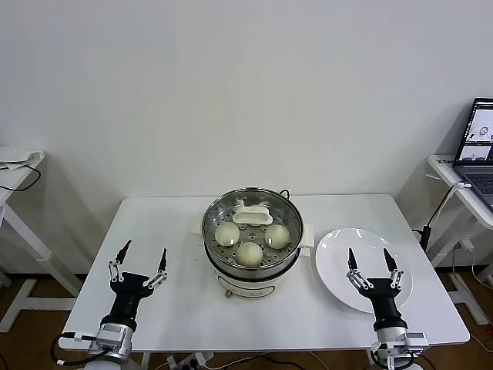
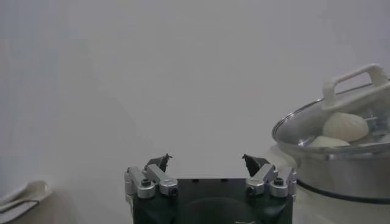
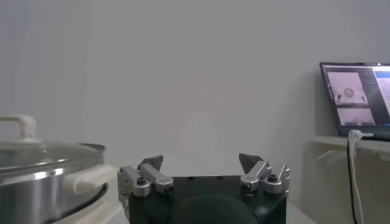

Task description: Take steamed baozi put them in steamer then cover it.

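The steamer [image 1: 231, 279] stands at the table's middle, and the clear glass cover [image 1: 253, 216] rests on it, white handle up. Through the glass I see three steamed baozi [image 1: 227, 233] [image 1: 277, 235] [image 1: 249, 252] on the perforated tray. My left gripper [image 1: 145, 248] hovers open and empty near the table's front left, well clear of the pot. My right gripper [image 1: 372, 252] is open and empty above the white plate. The left wrist view shows that gripper [image 2: 206, 158] open, with the steamer [image 2: 341, 176], the cover [image 2: 356, 79] and a baozi [image 2: 345, 126]. The right wrist view shows its own gripper [image 3: 200, 158] open beside the steamer [image 3: 30, 189].
A bare white plate [image 1: 339, 270] lies right of the steamer. An open laptop [image 1: 481, 146] sits on a side table at the far right, cables hanging below it. Another small table [image 1: 15, 166] stands at the far left. A plain wall rises behind.
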{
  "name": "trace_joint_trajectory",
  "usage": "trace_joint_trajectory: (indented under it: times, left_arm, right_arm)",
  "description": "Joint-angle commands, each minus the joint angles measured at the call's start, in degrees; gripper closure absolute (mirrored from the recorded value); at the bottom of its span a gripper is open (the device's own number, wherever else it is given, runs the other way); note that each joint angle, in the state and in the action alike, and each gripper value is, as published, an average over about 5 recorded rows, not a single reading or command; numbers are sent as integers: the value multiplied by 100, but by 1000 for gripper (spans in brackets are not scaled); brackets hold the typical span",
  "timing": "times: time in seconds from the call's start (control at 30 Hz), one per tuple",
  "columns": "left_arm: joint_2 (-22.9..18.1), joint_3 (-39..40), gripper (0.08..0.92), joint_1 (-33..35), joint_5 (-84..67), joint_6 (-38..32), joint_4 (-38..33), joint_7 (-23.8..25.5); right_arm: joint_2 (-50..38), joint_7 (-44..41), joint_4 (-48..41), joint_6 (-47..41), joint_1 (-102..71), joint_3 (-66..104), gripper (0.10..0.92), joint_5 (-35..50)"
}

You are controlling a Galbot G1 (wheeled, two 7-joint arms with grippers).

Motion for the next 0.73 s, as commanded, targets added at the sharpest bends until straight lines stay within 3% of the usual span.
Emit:
trace_joint_trajectory:
  times: [0.03,0.73]
  left_arm:
    - [-45,-79,177,183,-300,-200,-10,24]
    - [-22,47,177,251,-252,-332,-17,24]
  right_arm:
    - [11,24,204,-157,-74,1,203,-67]
    - [98,49,439,-240,-313,2,203,-279]
